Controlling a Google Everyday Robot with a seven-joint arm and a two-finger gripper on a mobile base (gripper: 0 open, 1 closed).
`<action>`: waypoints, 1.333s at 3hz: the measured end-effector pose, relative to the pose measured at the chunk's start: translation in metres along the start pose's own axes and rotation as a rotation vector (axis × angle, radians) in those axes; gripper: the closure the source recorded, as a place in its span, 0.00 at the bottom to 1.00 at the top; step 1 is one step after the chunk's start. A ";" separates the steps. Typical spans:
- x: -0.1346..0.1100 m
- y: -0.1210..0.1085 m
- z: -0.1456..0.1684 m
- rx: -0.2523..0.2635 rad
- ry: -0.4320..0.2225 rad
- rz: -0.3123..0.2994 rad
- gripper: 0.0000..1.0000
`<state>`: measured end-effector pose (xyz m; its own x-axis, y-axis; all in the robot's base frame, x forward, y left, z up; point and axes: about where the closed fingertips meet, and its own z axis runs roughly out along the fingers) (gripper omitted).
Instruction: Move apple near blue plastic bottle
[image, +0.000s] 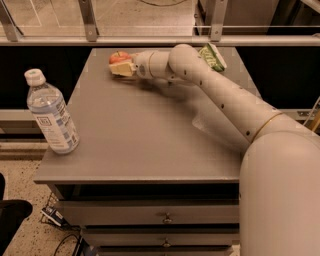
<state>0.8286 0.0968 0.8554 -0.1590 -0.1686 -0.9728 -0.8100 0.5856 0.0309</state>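
The blue plastic bottle (51, 115) is standing upright at the table's (135, 140) front left. The apple (118, 56) is sitting at the far edge, well apart from it, with the gripper (121, 68) lying just before it. A bag (212, 56) is lying far right, behind the arm (220, 100).
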 end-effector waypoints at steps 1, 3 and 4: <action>-0.009 0.004 -0.005 -0.041 -0.009 0.002 1.00; -0.034 0.053 -0.100 -0.129 -0.046 -0.011 1.00; -0.022 0.084 -0.144 -0.143 -0.049 -0.007 1.00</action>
<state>0.6825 0.0358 0.9124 -0.1285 -0.1316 -0.9829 -0.8838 0.4648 0.0533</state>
